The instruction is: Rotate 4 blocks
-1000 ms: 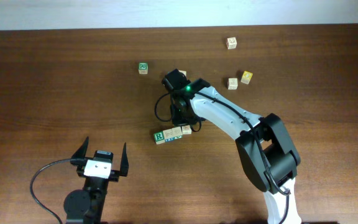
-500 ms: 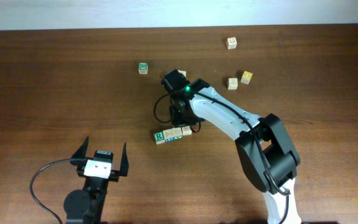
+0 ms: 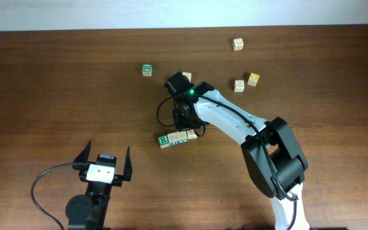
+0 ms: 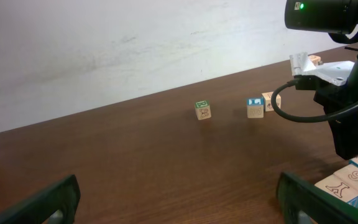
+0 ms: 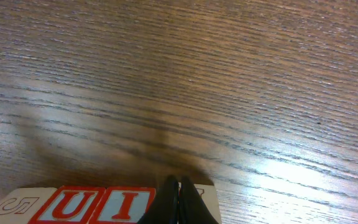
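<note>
**Overhead view.** A short row of blocks (image 3: 176, 137) lies near the middle of the bench (image 3: 56, 96), with the green R block (image 3: 163, 140) at its left end. The right arm reaches down to the row's far side.

**Right wrist view.** The right claw (image 5: 179, 186) is closed, tips pressed together and holding nothing. It meets the row's edge beside the red I face (image 5: 126, 206), to the right of the red U face (image 5: 76, 206).

**Left side.** The left claw (image 3: 107, 152) stands wide and empty, well apart from the row.
</note>
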{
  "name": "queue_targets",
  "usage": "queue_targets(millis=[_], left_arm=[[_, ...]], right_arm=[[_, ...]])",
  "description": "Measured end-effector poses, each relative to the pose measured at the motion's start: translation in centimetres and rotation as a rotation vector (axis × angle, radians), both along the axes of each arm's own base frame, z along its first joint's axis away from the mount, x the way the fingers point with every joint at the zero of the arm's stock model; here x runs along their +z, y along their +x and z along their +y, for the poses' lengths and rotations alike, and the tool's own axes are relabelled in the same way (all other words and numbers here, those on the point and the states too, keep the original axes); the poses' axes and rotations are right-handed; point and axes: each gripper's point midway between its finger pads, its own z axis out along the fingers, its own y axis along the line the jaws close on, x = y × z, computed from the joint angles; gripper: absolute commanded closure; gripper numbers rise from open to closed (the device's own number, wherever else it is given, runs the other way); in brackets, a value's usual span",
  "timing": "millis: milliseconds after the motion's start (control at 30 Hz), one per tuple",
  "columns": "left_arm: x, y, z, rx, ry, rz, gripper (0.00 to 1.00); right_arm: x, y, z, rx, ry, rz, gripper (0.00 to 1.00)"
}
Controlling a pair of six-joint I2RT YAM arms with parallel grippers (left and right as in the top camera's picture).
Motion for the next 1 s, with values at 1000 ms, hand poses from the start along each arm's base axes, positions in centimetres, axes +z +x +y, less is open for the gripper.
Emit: queue_targets(millis=[1000], left_arm=[[0.0,0.0,0.0,0.0,0.0,0.0,0.01]], right_arm=[[2.2,2.0,0.1,0.018,0.024,-0.041,0.87]])
